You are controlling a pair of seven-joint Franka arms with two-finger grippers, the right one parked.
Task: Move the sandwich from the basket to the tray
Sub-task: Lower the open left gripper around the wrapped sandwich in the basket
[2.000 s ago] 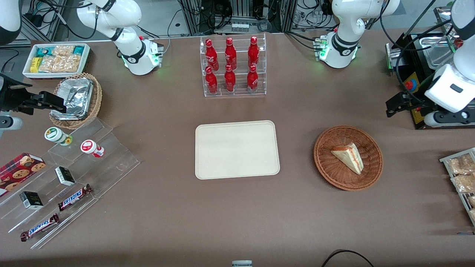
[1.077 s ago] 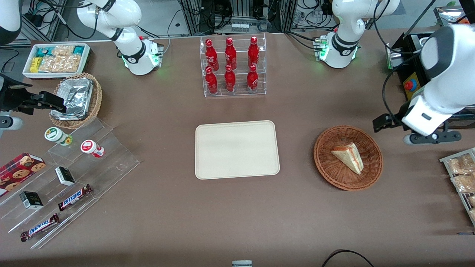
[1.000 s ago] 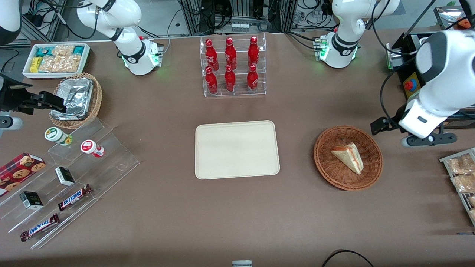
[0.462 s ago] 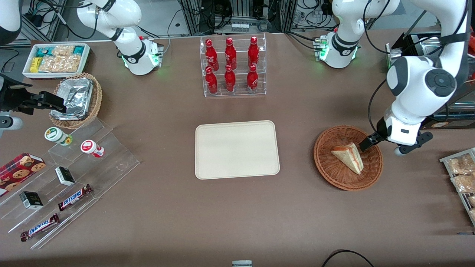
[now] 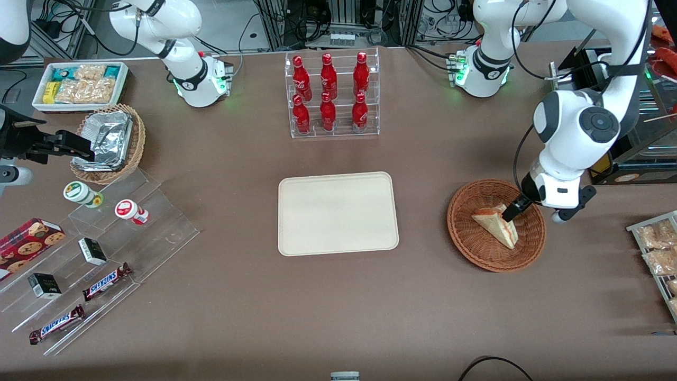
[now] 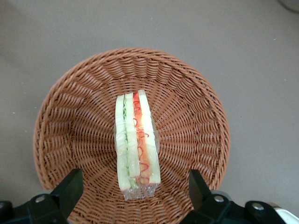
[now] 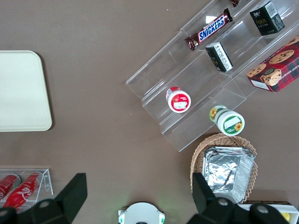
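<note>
The sandwich (image 5: 495,224) (image 6: 136,142), a pale bread wedge with red and green filling, lies in the reddish-brown wicker basket (image 5: 473,238) (image 6: 70,121). My gripper (image 5: 514,211) (image 6: 134,193) hangs above the basket, over the sandwich's wide end. It is open, its fingers still well above the sandwich, not touching it. The cream tray (image 5: 337,212) lies flat at mid-table, toward the parked arm's end from the basket, with nothing on it.
A clear rack of red bottles (image 5: 330,95) stands farther from the front camera than the tray. Snack packets (image 5: 658,248) lie at the working arm's end. Clear stepped shelves (image 5: 95,248) with snacks, a foil basket (image 5: 108,142) and a white bin (image 5: 79,84) sit at the parked arm's end.
My arm swung in from the working arm's table end and came down over the basket. The gripper now sits over the sandwich's wide end. The sandwich has not moved.
</note>
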